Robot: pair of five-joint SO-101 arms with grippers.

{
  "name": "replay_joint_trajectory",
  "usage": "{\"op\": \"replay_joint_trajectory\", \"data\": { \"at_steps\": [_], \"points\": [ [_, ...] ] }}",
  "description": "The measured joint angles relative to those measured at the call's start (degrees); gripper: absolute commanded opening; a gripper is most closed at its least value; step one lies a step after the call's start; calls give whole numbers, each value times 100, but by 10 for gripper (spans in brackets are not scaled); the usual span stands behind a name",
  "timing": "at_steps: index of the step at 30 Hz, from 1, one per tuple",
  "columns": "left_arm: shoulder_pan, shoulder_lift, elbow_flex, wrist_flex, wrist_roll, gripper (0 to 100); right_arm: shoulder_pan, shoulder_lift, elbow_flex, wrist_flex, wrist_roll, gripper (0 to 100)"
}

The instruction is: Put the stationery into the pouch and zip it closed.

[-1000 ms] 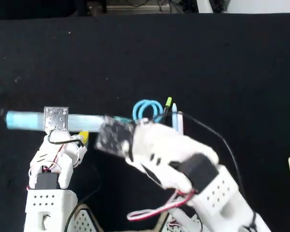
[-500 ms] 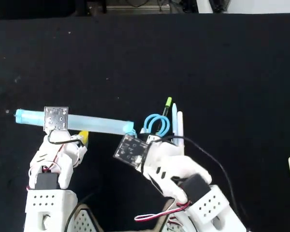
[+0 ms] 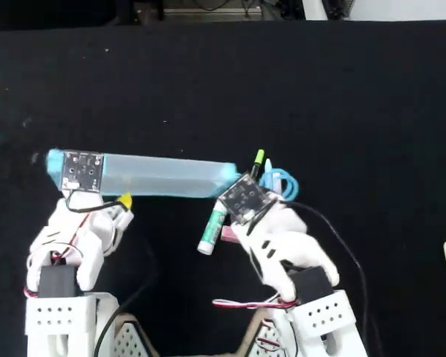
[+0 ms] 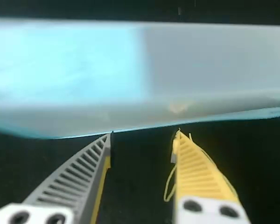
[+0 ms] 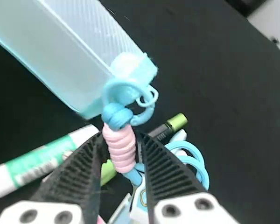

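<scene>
The right claw (image 5: 117, 140) clamps the pink cord (image 5: 116, 127) of the pouch (image 5: 60, 51); left claw (image 4: 142, 135) gapes beside it.

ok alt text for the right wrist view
The right tool grips a pink coiled strap tied to the end of a blue pouch. A glue stick and pens lie beside it on the black table.
</scene>
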Motion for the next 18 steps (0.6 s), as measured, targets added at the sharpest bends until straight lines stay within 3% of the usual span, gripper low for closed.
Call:
{"op": "replay_joint_trajectory", "data": {
  "at_steps": [10,18],
  "points": [
    [9,9,-1125,26,-633,216,26,0,-237,501,0,11],
    [9,0,-1495,-738,-642,216,26,0,-958,844,-123,11]
  ]
}}
